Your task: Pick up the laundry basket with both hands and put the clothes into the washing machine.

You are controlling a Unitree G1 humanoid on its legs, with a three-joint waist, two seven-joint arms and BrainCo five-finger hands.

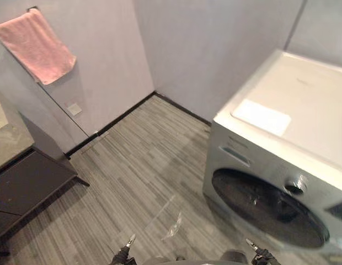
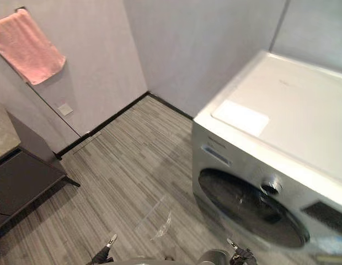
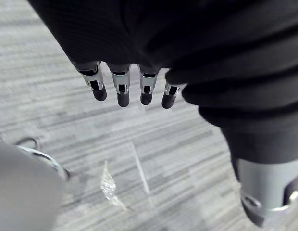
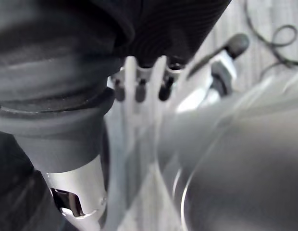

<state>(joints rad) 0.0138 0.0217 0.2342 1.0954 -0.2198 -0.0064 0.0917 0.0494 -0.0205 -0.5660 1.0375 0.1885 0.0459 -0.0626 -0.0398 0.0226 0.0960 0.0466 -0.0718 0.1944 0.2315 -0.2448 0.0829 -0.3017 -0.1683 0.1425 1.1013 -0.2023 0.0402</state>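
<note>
- Floor (image 1: pixel 138 160): grey wood-look planks across the middle and lower left of both eye views. The left wrist view gives a close look at it.
- Washing machine (image 1: pixel 242 149): white front-loader at the right of both eye views. Its round dark door (image 1: pixel 267 207) is closed and a knob (image 1: pixel 295 185) sits just above the door. A flat white sheet (image 1: pixel 261 117) lies on the lid.
- Dark cabinet (image 1: pixel 27 185): lower left, against the wall.
- Pink towel (image 1: pixel 36 47): hanging at upper left.
- Clear plastic scrap (image 3: pixel 108 185): on the floor at lower centre of the eye views, nearer in the left wrist view.
- Left hand (image 3: pixel 121 91): fingers loose and uncurled over bare floor, gripping nothing.
- Right hand (image 4: pixel 139 89): blurred in its wrist view, fingers likewise relaxed and empty.
</note>
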